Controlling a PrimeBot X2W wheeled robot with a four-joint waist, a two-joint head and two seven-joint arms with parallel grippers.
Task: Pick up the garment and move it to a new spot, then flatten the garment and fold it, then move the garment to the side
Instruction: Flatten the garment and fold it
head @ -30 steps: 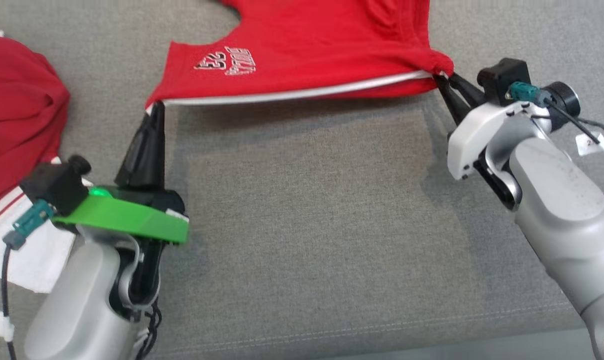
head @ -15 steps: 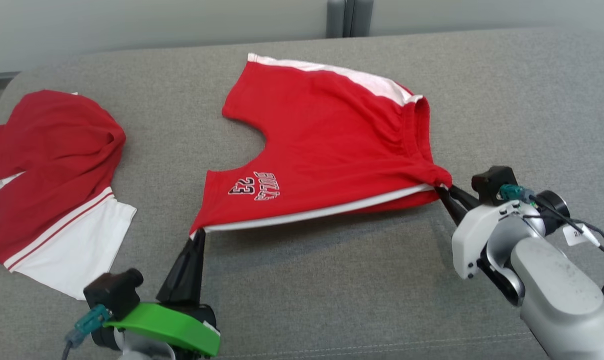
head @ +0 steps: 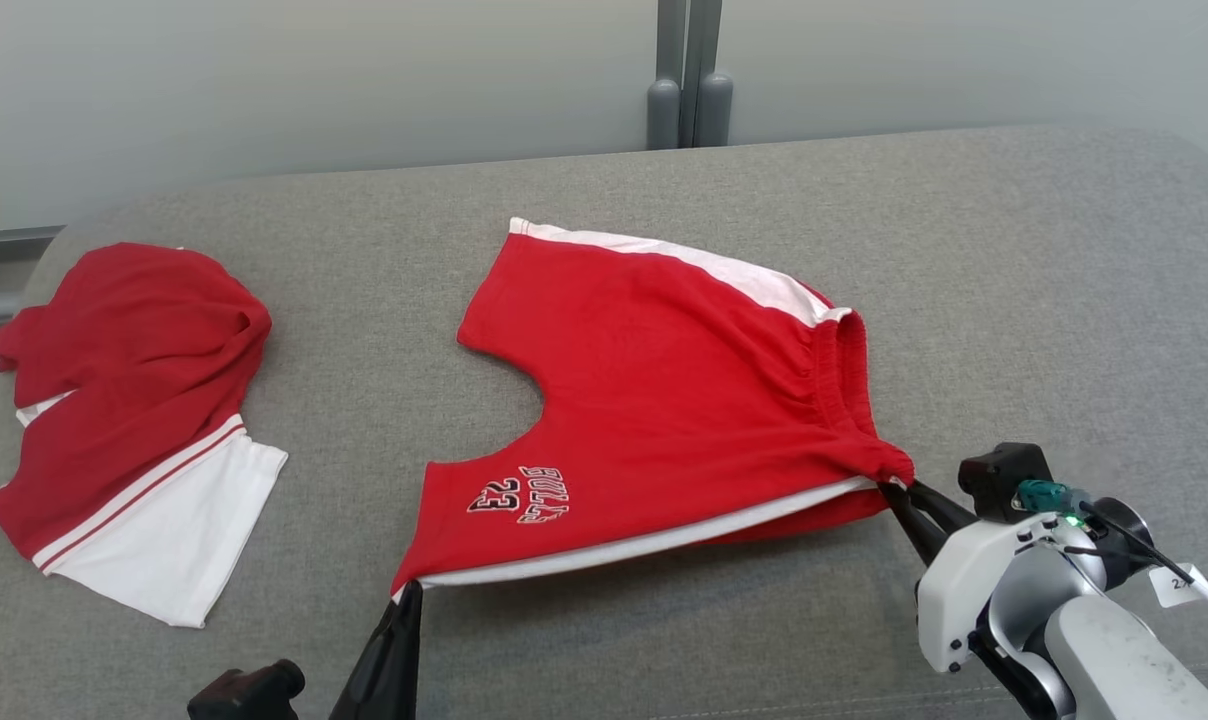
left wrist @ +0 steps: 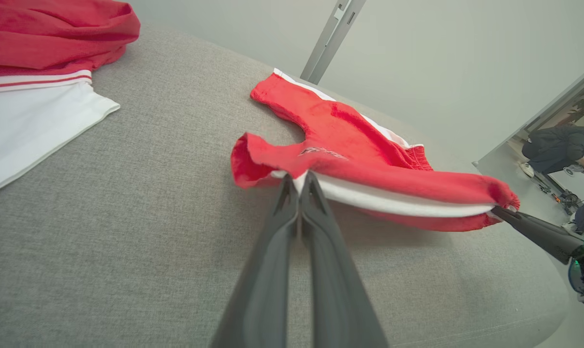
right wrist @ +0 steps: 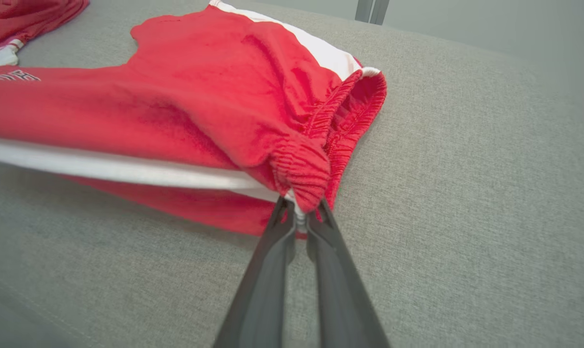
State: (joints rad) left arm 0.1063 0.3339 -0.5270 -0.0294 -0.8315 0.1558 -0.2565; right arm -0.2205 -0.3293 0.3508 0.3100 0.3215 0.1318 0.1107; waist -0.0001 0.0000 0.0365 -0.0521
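Note:
The garment (head: 664,390) is a pair of red shorts with white side stripes and a "23" print, spread on the grey cushion (head: 1014,300). Its near edge is lifted off the surface and stretched between both grippers. My left gripper (head: 411,588) is shut on the near leg-hem corner, seen as white trim pinched between the tips in the left wrist view (left wrist: 299,176). At the other end, the bunched elastic waistband corner sits clamped in my shut right gripper (head: 896,485), seen close up in the right wrist view (right wrist: 299,210). The garment's (right wrist: 214,96) far half rests flat.
A second red and white garment (head: 124,420) lies crumpled at the cushion's left end. A pale wall and a grey post (head: 689,75) stand behind the cushion. A person (left wrist: 558,147) crouches on the floor far off to the right.
The head camera has tilted up, so the whole scene has slid down the picture. Both grippers keep the same hold on the garment's lifted near edge.

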